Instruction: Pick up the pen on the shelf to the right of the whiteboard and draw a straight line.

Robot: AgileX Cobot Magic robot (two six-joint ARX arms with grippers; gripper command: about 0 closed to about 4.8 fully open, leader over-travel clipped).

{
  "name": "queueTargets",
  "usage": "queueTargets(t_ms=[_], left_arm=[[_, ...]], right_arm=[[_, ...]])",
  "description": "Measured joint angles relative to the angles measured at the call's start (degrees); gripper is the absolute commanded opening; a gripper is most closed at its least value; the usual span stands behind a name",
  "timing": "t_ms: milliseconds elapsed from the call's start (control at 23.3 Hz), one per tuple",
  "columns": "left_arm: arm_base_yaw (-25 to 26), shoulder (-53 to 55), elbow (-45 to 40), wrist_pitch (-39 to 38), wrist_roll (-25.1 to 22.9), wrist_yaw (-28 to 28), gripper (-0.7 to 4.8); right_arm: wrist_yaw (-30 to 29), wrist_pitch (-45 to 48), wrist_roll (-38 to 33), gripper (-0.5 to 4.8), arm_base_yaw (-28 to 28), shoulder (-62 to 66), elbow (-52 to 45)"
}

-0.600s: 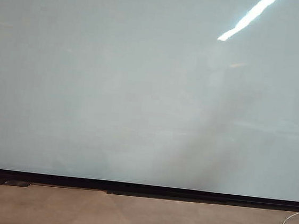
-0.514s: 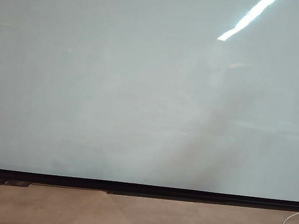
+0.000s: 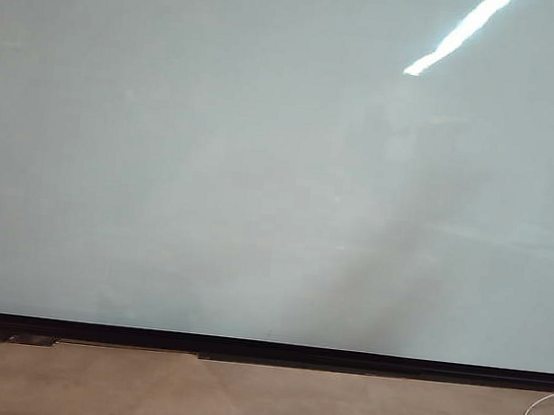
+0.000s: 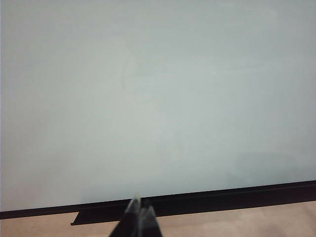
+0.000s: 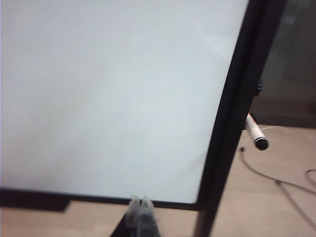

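Nothing has moved; both tools, left (image 4: 140, 210) and right (image 5: 139, 204), sit clenched and empty facing the whiteboard (image 3: 261, 166). I think the pen (image 5: 256, 133) is light and slippery, so I'd grab its middle.

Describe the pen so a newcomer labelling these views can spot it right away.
Start at the big pale whiteboard and follow it to its black side frame in the right wrist view. Just past that frame, the pen sticks out: a short white barrel with a black end. The thin cable lying on the floor below is long and curved, while the pen is stubby and straight.
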State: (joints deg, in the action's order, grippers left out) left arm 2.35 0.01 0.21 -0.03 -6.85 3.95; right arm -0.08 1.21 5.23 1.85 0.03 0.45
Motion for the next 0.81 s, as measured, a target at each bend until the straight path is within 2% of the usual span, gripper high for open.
queueTargets(t_ms=[86,214,386,514,814], left_arm=[[0.0,0.0,0.0,0.0,0.0,0.0,-0.05],[0.0,0.0,0.0,0.0,0.0,0.0,-0.05],[0.0,0.0,0.0,0.0,0.0,0.0,-0.05],[0.0,0.0,0.0,0.0,0.0,0.0,-0.05],[0.0,0.0,0.0,0.0,0.0,0.0,-0.05]], right_arm=[[0.0,1.7,-2.4,-0.02,0.0,0.0,0.0],[3.7,7.2,-3.3,0.81,-0.3,0.0,0.0],[6.1,8.3,-5.5,0.93,-3.8,0.4,0.0],[6.1,8.6,-7.1,1.32,-7.1,0.5,0.0],[-0.9,15.4,-9.5,1.70,-14.0,5.2,0.1]])
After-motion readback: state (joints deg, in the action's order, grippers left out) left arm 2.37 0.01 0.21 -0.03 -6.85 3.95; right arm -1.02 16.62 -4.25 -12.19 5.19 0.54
